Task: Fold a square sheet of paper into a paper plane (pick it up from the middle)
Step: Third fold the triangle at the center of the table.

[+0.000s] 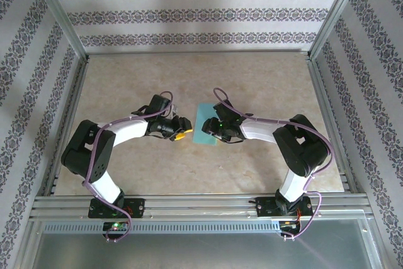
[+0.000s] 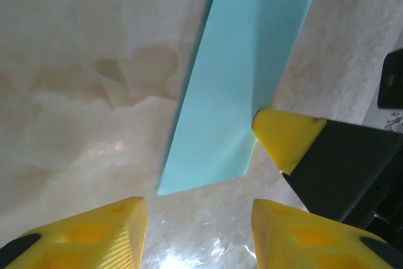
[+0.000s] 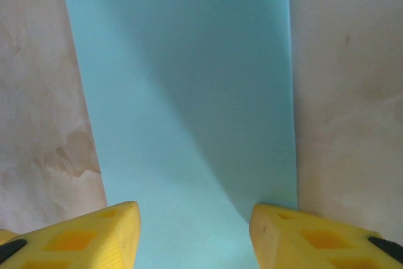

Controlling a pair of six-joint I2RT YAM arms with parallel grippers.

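Note:
The light-blue sheet of paper (image 1: 206,124), folded into a long narrow rectangle, lies flat on the table between both arms. My left gripper (image 1: 184,128) is just left of it and open. In the left wrist view its fingertips (image 2: 129,218) stand apart over bare table, a little short of the sheet's (image 2: 239,80) near corner. My right gripper (image 1: 213,129) is low over the sheet's right side. Its jaws (image 3: 194,218) are open, with the flat sheet (image 3: 189,92) spanning the gap beneath them. One right fingertip (image 2: 286,140) touches the sheet's edge.
The beige marbled tabletop (image 1: 189,80) is ringed by an aluminium frame (image 1: 201,201) and patterned walls. Both arms bend inward, their wrists close together at the middle of the table.

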